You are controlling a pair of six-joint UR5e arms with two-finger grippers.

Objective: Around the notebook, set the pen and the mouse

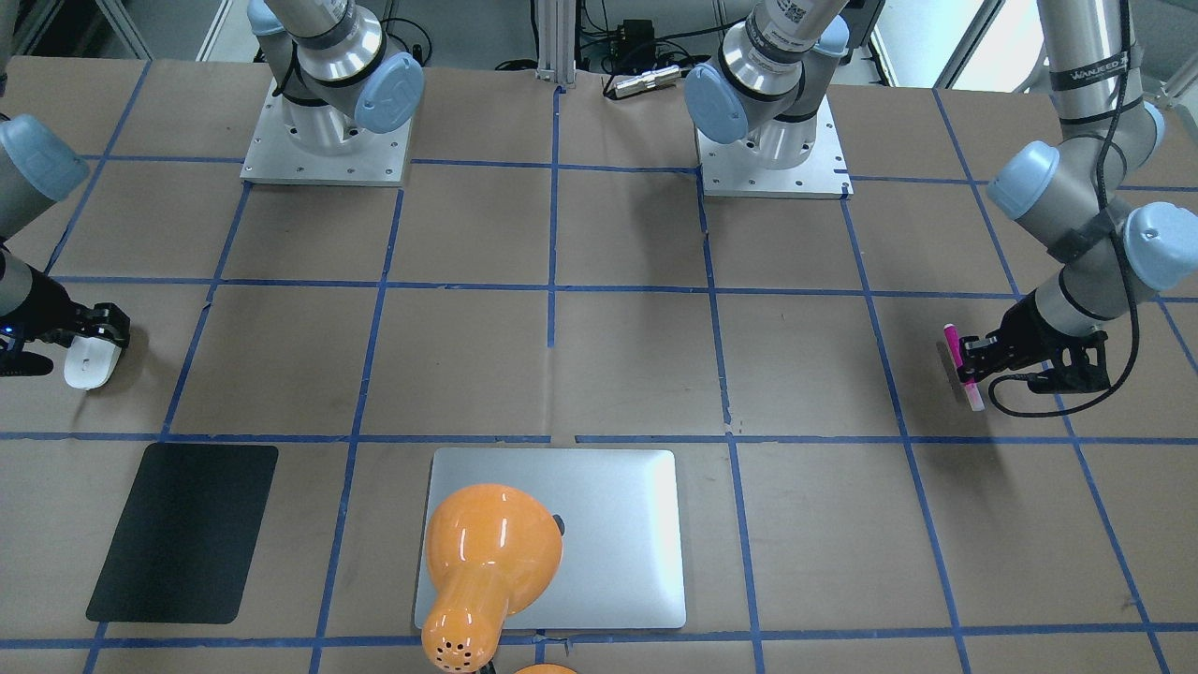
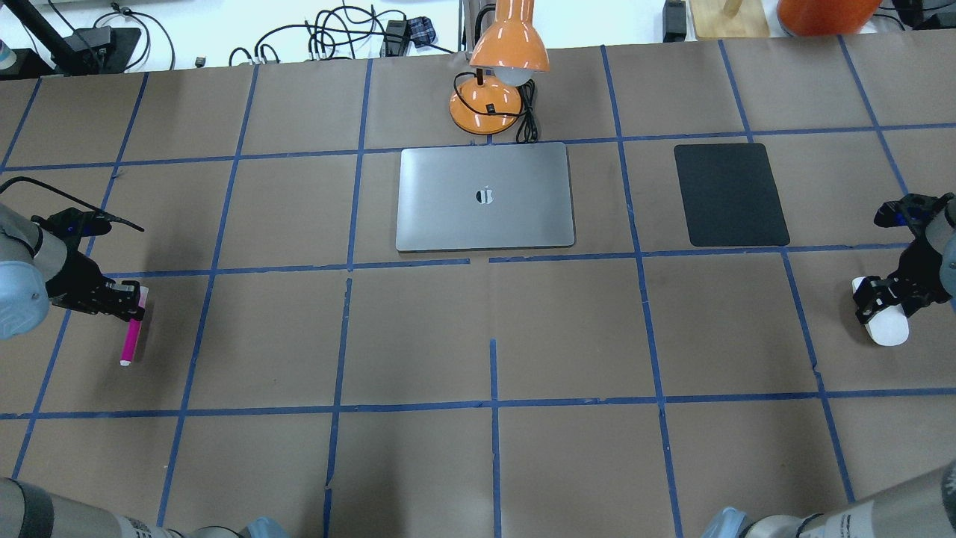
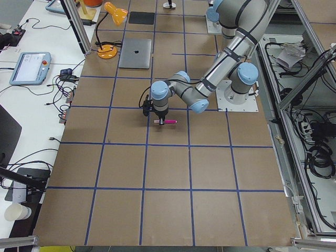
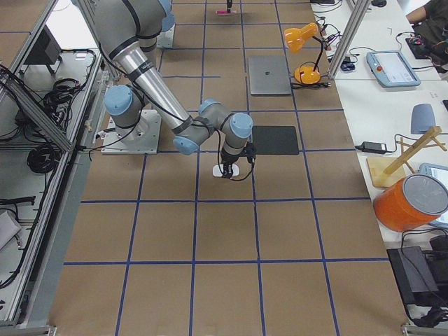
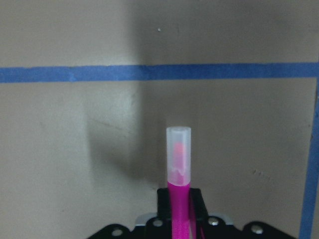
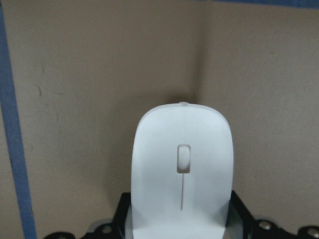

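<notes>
The pink pen [image 2: 133, 334] is far out at the table's left side, with my left gripper [image 2: 131, 302] shut on its upper end. In the left wrist view the pen [image 5: 178, 169] sticks out from between the jaws, pale cap forward. The white mouse [image 2: 886, 326] is at the far right, and my right gripper [image 2: 878, 297] is shut on its rear end. It fills the right wrist view, where the mouse [image 6: 182, 164] sits between the fingers. The silver notebook [image 2: 485, 196] lies closed at the middle far side, well away from both grippers.
An orange desk lamp [image 2: 499, 75] stands just beyond the notebook and hides part of it in the front-facing view. A thin black mat [image 2: 730, 194] lies flat to the notebook's right. Blue tape lines grid the brown table [image 2: 493, 329]. Both arm bases [image 1: 326, 140] sit at the near edge.
</notes>
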